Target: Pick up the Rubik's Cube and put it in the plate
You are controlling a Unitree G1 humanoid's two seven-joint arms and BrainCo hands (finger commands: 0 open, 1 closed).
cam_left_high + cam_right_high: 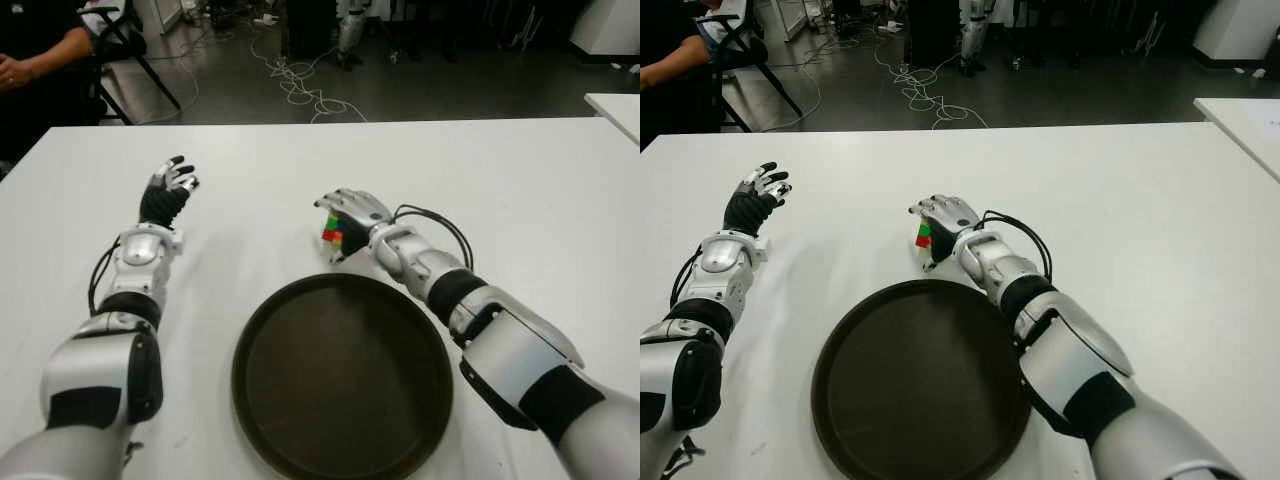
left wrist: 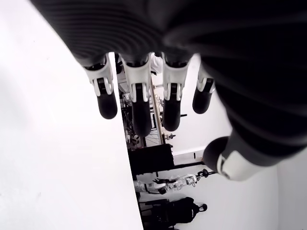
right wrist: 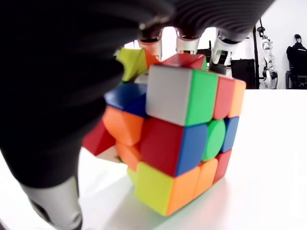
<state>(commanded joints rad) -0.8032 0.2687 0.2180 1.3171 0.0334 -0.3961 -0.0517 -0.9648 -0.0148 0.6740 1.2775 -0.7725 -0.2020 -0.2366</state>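
Fingers of the right hand (image 1: 350, 215) curl over the Rubik's Cube (image 1: 332, 236), which sits on the white table (image 1: 520, 190) just beyond the far rim of the dark round plate (image 1: 343, 375); the right wrist view shows the cube's lower edge resting on the tabletop, its layers slightly twisted out of line, with the fingertips draped over its top and far side and the thumb close at its flank; the grasp is not yet closed around the cube, and the lift has not begun. The left hand (image 1: 166, 192) shows well off to the left of the plate, its fingers loosely extended and holding nothing. By this showing the task stands at its first stage: the cube is reached but not gripped; the plate holds nothing; the grip, the lift, the short carry toward the robot and the release inside the rim are all left to do.
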